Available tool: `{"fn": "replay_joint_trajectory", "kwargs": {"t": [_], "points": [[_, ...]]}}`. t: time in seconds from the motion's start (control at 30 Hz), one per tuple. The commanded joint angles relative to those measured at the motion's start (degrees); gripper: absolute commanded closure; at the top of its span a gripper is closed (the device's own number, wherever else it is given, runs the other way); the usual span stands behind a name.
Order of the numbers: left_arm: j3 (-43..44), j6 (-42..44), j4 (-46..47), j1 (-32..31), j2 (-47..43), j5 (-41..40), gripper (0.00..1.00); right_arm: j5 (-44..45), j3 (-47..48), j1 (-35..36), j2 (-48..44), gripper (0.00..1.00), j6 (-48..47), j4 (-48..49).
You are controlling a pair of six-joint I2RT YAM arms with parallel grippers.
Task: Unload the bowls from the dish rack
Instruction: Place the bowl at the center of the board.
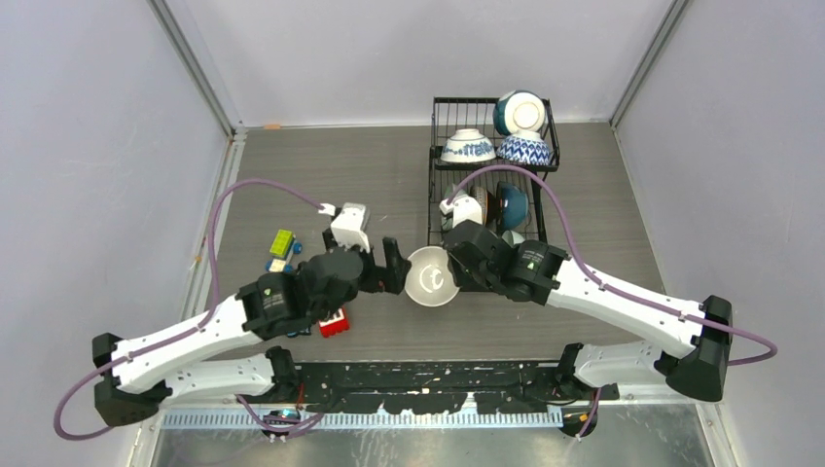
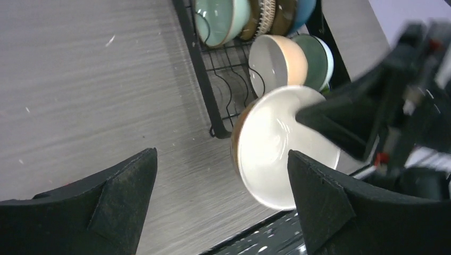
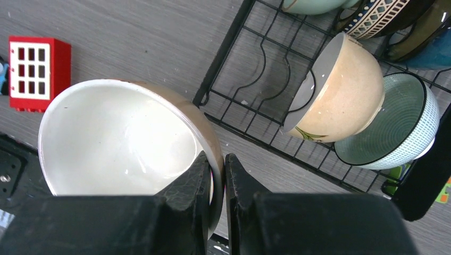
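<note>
My right gripper (image 3: 215, 159) is shut on the rim of a bowl (image 3: 117, 138), white inside and brown outside. It holds the bowl (image 1: 431, 277) tilted above the table, between the two arms and just off the dish rack's near left corner. My left gripper (image 1: 394, 268) stands open facing that bowl (image 2: 282, 149), which is nearer its right finger and touches neither. The black wire dish rack (image 1: 434, 146) carries blue-and-white bowls (image 1: 468, 148) and a teal one (image 1: 519, 112) on top. Its lower tier holds a cream bowl (image 3: 340, 90), a green ribbed bowl (image 3: 393, 122) and others on edge.
Toy blocks lie left of the held bowl: a red one (image 1: 334, 321) by my left arm, a yellow-green one (image 1: 282, 241) and small blue ones (image 1: 277, 265). The black mounting rail (image 1: 428, 384) runs along the near edge. Grey walls close in the sides and back.
</note>
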Motion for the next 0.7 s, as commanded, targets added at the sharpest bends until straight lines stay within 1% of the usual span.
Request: {"fn": "replay_joint_trajectory", "kwargs": {"t": [0.0,0.1,0.13,0.17,0.23,0.37,0.53,0.67], "points": [[6.4,-23.6,-7.4,8.1,5.3,8.8,0.07,3.9,1.5,0.1,-2.5,0.99,5.4,8.1],[7.5,-27.7,-9.4,9.5,7.3,11.5,0.05,4.2,2.2,0.2,-1.9,0.99,6.7,7.8],[7.4,-28.7,-9.6,9.5,7.4,11.5,0.02,4.4,2.4,0.2,-1.7,0.99,7.0,7.6],[7.2,-29.6,-9.7,9.5,7.4,11.4,0.00,4.6,2.8,0.2,-1.4,0.99,7.4,7.3],[6.8,-31.5,-10.4,9.5,7.5,10.1,0.00,5.2,3.7,0.1,-0.7,0.99,8.1,6.4],[6.8,-36.3,-15.5,9.5,8.7,7.2,0.00,6.1,5.6,0.2,0.9,0.99,9.7,4.4],[7.0,-37.6,-17.3,9.5,11.3,8.4,0.00,7.1,7.4,0.2,3.1,0.99,11.8,2.8],[6.3,-37.3,-17.2,9.5,12.4,7.5,0.00,6.5,8.6,0.2,5.1,0.99,13.3,2.3]]}}
